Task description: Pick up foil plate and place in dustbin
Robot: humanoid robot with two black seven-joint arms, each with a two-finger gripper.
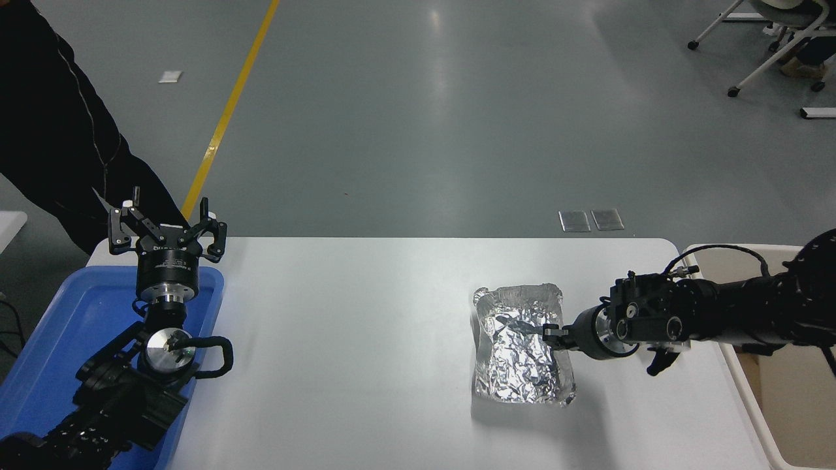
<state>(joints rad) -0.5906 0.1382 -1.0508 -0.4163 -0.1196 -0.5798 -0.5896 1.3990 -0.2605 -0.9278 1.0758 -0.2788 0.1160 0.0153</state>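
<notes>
Head view: right gripper (pixel 552 331) pinched shut on foil plate (pixel 522 346) right rim, near table (pixel 366 326) right edge; dustbin (pixel 751 251) beyond that edge; left gripper (pixel 168 228) fingers spread, empty, over blue tray (pixel 59 326) far corner.

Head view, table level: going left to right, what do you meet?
blue tray → left claw, parked over the tray's far right corner → foil plate → right claw at the plate's right rim → dustbin
</notes>
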